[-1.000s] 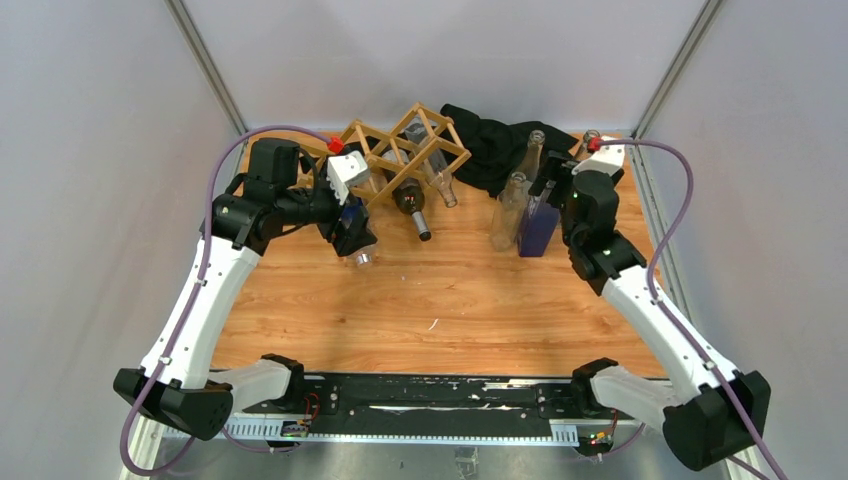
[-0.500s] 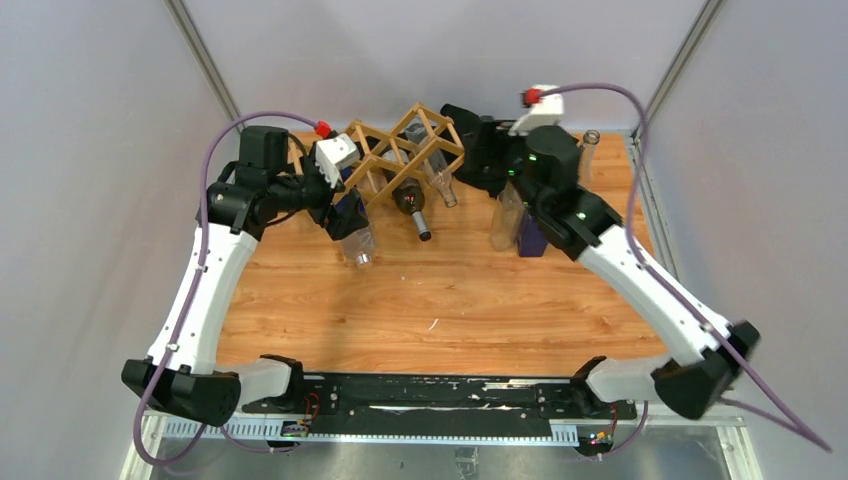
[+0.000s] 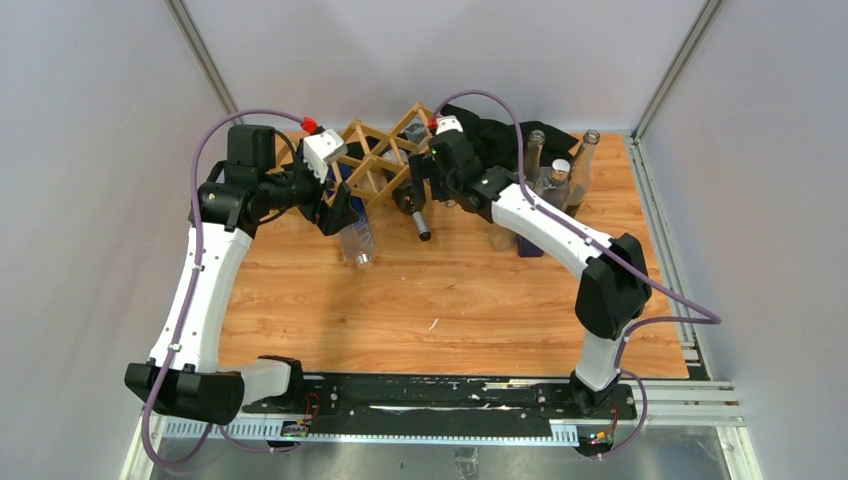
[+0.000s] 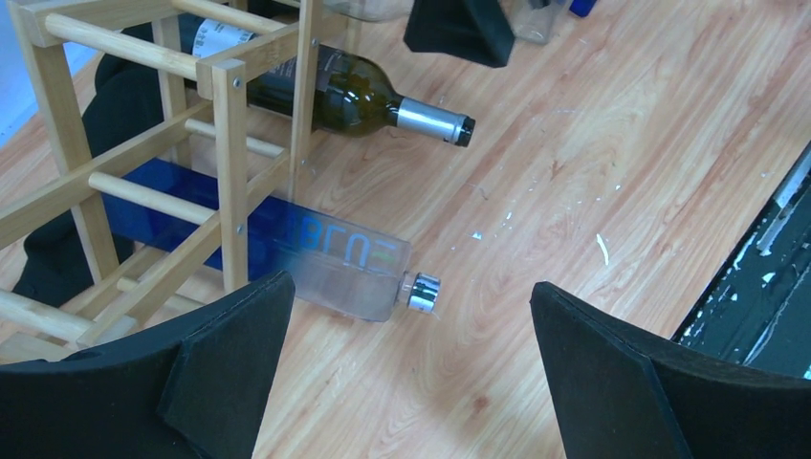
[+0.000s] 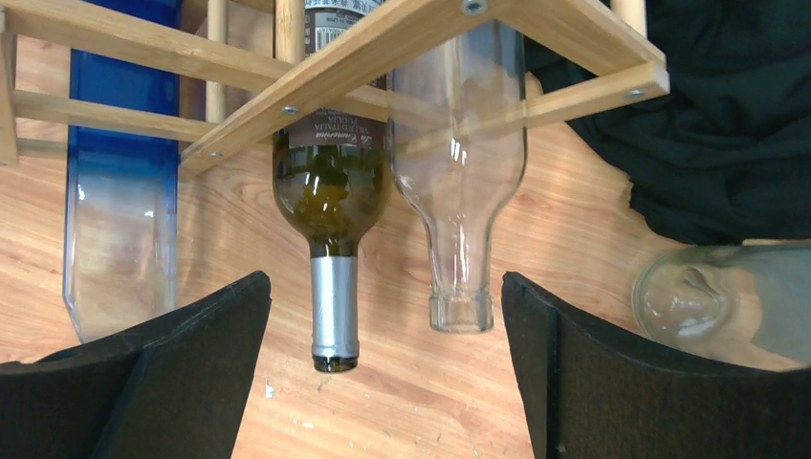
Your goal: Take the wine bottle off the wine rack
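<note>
Your right arm stretches leftward across the desk (image 3: 450,300). Its end effector (image 5: 383,287) gapes wide and empty over the neck of the wine bottle (image 5: 332,182), which lies in the wine rack (image 5: 421,33). Left arm bent at the rack's left end: end effector (image 4: 411,287) fully open, empty, above a blue bottle (image 4: 316,258).

You get soft, even light from overhead: the worktop (image 3: 450,290) is bright throughout, and the arms throw only faint, fuzzy shadows on it. Your top view is sharp out to its corners. In the left wrist view the blue bottle (image 4: 325,263) is sharp and its lettering clear, and the wine bottle (image 4: 354,96) behind it is crisp, with a soft sheen on its glass. The right wrist view is sharp. There the clear bottle (image 5: 459,172) carries white glints, and the black cloth (image 5: 727,124) and the fingers (image 5: 143,382) of the right pincer (image 5: 383,316) show almost no detail.
</note>
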You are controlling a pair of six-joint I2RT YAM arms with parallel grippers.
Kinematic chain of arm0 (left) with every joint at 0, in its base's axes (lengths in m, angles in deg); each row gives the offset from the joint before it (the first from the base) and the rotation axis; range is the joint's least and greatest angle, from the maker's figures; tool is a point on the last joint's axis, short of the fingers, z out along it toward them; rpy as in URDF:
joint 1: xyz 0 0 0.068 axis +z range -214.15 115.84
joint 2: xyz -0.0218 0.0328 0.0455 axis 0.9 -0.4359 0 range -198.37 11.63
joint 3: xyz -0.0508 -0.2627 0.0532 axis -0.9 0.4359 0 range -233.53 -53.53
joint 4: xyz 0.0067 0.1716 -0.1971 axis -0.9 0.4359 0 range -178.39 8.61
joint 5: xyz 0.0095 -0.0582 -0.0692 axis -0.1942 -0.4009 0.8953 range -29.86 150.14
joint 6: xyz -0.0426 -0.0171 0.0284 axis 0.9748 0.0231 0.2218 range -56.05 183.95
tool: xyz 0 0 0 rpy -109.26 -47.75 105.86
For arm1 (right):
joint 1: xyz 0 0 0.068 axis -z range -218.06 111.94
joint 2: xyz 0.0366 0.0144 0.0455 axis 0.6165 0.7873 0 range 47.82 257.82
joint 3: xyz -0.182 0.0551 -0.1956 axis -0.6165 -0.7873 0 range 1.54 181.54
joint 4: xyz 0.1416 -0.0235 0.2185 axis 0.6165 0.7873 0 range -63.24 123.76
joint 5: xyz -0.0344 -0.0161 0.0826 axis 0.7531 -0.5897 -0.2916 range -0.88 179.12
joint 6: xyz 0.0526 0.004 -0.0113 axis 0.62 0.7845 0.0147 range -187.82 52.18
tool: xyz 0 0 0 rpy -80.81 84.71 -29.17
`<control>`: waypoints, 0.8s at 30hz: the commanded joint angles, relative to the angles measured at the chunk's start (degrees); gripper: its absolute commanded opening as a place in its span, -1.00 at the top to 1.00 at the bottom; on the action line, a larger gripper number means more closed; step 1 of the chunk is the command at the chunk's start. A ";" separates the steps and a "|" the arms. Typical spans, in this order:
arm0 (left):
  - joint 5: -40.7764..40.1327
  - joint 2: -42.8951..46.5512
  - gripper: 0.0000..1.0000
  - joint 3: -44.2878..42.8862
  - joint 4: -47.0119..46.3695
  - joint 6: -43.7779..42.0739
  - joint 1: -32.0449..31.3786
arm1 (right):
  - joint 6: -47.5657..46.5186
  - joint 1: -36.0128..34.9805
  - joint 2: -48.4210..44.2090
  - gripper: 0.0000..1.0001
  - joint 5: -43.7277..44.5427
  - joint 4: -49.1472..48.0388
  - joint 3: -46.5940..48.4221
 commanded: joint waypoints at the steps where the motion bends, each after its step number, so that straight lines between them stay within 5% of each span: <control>1: 2.09 0.28 -1.00 -0.09 0.23 -0.31 0.57 | -1.49 0.81 3.28 -0.87 0.28 2.55 4.51; 15: 3.72 0.95 -1.00 -0.41 0.23 -0.40 0.63 | -4.53 3.39 13.62 -0.88 1.44 4.77 10.32; 24: 4.33 0.59 -1.00 -0.76 0.22 -0.17 0.62 | -4.12 3.29 13.27 -0.41 0.16 1.48 6.58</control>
